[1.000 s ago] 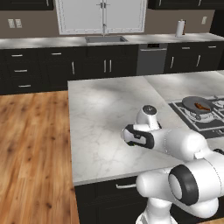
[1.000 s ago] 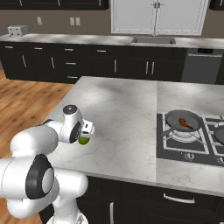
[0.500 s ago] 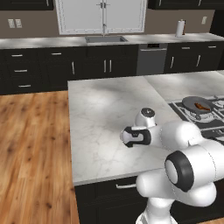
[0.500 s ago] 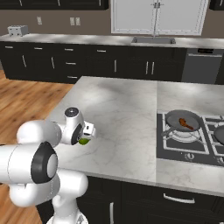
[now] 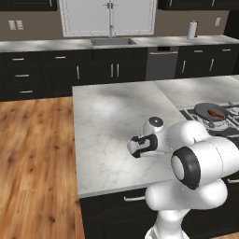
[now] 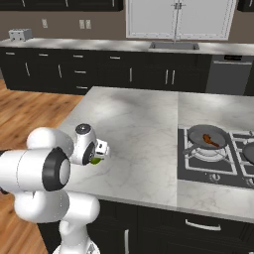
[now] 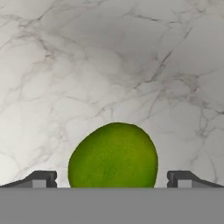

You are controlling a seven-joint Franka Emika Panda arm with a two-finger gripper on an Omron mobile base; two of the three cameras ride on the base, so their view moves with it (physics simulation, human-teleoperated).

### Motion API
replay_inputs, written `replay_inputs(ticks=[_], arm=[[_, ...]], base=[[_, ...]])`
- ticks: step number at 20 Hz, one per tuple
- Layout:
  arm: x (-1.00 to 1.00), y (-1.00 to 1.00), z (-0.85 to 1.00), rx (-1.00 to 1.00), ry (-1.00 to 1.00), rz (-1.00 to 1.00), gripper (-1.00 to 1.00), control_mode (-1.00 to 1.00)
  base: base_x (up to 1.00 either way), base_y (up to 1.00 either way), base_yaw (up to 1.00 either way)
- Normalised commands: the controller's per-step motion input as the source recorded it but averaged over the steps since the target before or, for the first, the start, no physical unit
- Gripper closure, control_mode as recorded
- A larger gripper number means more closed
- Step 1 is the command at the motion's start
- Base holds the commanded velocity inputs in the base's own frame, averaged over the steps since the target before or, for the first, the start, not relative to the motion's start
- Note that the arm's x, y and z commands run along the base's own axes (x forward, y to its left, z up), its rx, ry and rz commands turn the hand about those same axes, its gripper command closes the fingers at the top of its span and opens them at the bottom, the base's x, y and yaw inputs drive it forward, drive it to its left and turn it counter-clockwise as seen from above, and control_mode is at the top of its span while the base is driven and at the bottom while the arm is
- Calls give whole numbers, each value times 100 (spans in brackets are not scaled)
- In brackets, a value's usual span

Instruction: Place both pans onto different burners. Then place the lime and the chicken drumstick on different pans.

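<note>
Green lime sits low centre on the marble table, between your jaws, which stand released wide on either side. Close off-centre and you risk it rolling away. Your arm folds low at the table's near edge, hand tipped downward.

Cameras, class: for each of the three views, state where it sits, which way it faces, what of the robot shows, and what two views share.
Left base view: behind the arm's left, facing forward over the marble island; arm at lower right.
Right base view: behind the arm's right, facing the same way; arm at lower left, lime under the hand.
Hand view: looks along the open pincer at the lime.
Shared: both base views show the drumstick.
</note>
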Motion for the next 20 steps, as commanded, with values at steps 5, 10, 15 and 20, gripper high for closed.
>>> replay_inputs(ticks=[5, 10, 15, 20], arm=[[15, 0, -10, 0, 0, 0, -100, -100], [10, 0, -4, 0, 0, 0, 100, -100], [0, 0, 4, 0, 0, 0, 100, -100], [-15, -4, 34, 0, 0, 0, 100, -100]], base=[[0, 0, 0], [0, 0, 0], [0, 0, 0], [0, 0, 0]])
